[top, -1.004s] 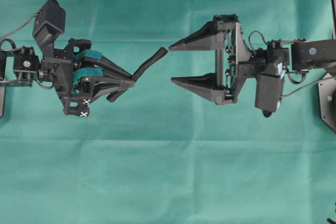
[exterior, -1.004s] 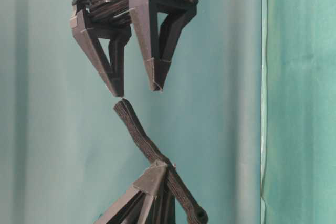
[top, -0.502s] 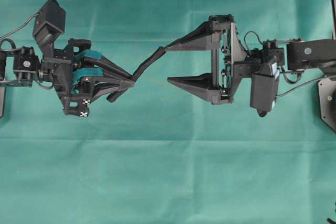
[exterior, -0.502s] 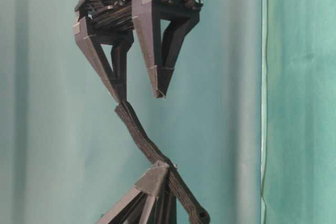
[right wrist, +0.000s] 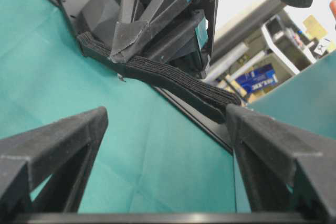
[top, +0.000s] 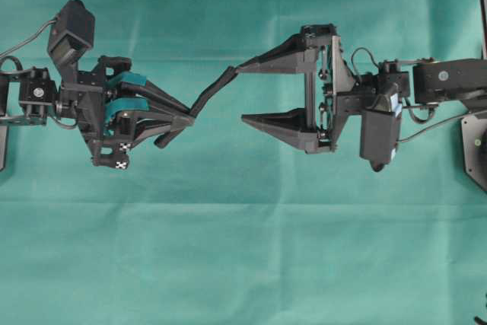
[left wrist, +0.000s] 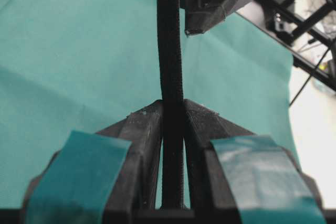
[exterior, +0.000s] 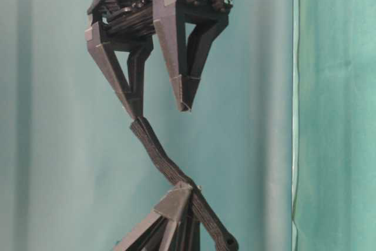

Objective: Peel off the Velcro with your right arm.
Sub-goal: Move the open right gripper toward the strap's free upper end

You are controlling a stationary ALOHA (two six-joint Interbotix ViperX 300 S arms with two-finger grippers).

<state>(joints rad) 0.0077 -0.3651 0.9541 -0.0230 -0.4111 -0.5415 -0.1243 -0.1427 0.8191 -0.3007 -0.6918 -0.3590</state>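
Note:
The Velcro is a black strip held in the air over the green cloth. My left gripper, with teal pads, is shut on its middle; a short end hangs behind the fingers. My right gripper is open, with plain dark fingers. Its far fingertip touches the strip's free end and the other finger stands apart. The table-level view shows the Velcro rising from the left gripper to the right gripper. The left wrist view shows the Velcro clamped in the left gripper. In the right wrist view the Velcro ends at one finger of the right gripper.
Green cloth covers the table, with a fold line across the middle. A black base plate sits at the right edge. The table's edge rail and shelves beyond it show in the right wrist view.
My right gripper has moved left, still open, until its far fingertip met the Velcro's free end. The left gripper has stayed put, shut on the strip.

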